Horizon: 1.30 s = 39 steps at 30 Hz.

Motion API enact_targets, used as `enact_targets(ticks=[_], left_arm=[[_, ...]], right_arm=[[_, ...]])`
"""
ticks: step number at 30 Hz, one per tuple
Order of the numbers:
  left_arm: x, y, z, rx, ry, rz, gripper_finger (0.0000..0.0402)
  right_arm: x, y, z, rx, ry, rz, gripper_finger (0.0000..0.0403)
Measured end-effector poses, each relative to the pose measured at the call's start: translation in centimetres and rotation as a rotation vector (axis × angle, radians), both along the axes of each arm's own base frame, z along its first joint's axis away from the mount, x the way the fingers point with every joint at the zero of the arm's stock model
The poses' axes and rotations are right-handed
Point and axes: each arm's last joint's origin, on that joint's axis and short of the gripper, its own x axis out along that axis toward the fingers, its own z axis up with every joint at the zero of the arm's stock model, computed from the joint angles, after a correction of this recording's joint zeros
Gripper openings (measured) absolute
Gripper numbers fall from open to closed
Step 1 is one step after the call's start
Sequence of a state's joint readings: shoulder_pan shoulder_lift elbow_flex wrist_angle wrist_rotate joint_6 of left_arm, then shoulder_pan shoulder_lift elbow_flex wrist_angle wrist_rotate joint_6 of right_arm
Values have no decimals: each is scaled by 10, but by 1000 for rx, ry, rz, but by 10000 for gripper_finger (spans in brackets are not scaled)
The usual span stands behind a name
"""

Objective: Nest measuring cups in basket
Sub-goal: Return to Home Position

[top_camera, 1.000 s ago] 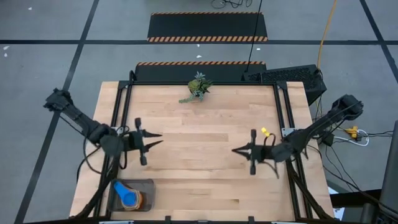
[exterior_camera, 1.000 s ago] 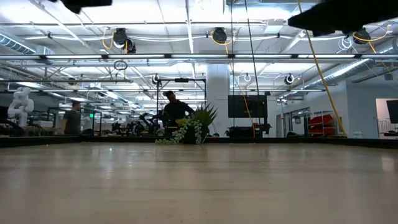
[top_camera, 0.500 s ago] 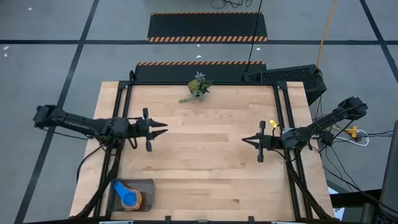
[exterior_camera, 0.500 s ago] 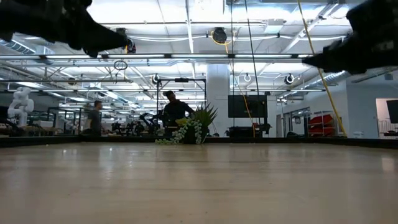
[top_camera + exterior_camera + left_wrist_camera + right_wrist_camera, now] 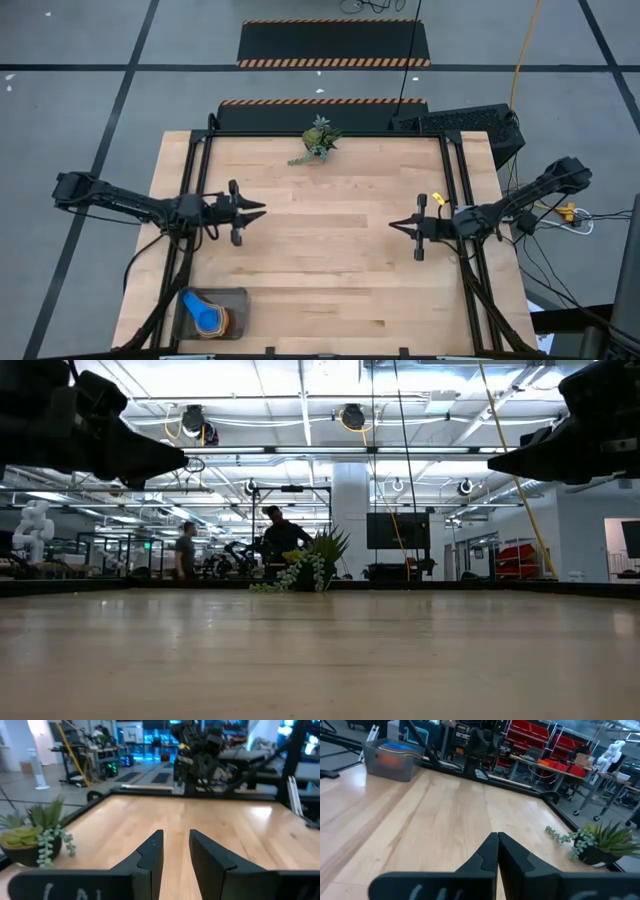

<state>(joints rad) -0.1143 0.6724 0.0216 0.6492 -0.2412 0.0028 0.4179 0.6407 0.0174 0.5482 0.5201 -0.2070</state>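
Nested measuring cups (image 5: 205, 314) are pictured in the basket (image 5: 241, 296) at a left-side table (image 5: 320, 285) corner, w/ left gripper (image 5: 258, 209) held apart, right gripper (image 5: 394, 225) pressed together, both empty.

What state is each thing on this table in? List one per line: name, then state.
measuring cups: nested, inside the basket
basket: upright, holding the cups, at a table corner
left gripper: open, empty
right gripper: shut, empty
plant: upright
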Motion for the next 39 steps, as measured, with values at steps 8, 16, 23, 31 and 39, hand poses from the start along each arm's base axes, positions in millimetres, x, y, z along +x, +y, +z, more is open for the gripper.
enact_targets(ticks=[8,16,23,31,39], left_arm=[[-1,-1,-5,23,30,-35,97],[-2,-1,-7,41,49,-44,97],[-9,-1,-6,43,62,-72,38],[-21,0,-1,41,29,-84,4],[-32,1,-1,42,29,-80,4]], right_arm=[[0,1,-1,-16,15,26,0],[-1,3,-3,21,36,127,0],[-7,-1,-4,42,58,67,0],[-16,-6,6,7,-23,53,0],[-25,-10,11,11,-68,45,0]])
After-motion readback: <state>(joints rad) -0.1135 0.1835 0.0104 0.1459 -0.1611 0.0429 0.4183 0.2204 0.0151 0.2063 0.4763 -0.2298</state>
